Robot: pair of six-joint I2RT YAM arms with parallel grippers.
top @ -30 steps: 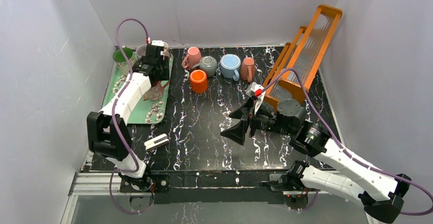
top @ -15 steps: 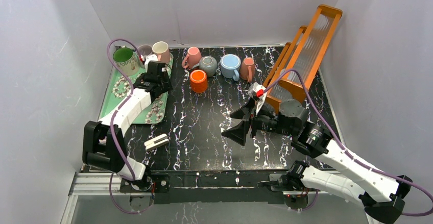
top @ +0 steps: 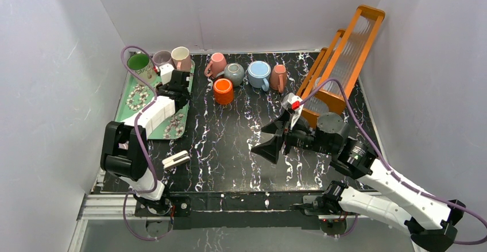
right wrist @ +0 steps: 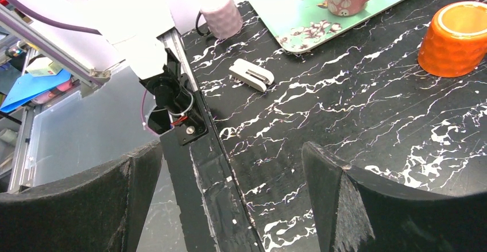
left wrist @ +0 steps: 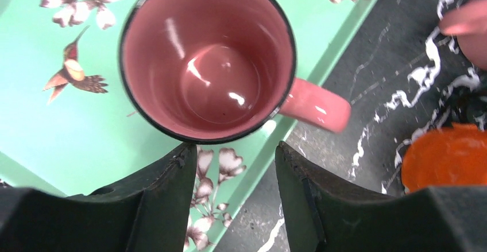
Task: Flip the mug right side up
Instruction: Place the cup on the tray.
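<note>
Left gripper hangs right over the pink mug. Jaws are partly apart with nothing between them, and the fingertips sit just off the rim, not touching it.

The mug stands mouth-up on the green floral tray, at the tray's right edge. Its handle pokes out over the black marble table.

I read this one as done: upright and released.

Right gripper is spread wide and empty, parked over mid-table, well away from any mug.

Next call: lift the left arm straight up so the fingers don't clip the rim or handle.

The orange mug, just off the tray, looks base-up to me, so it's the likely next pick. It needs wider jaws and a side grab on the wall so the wrist can roll it over.
</note>
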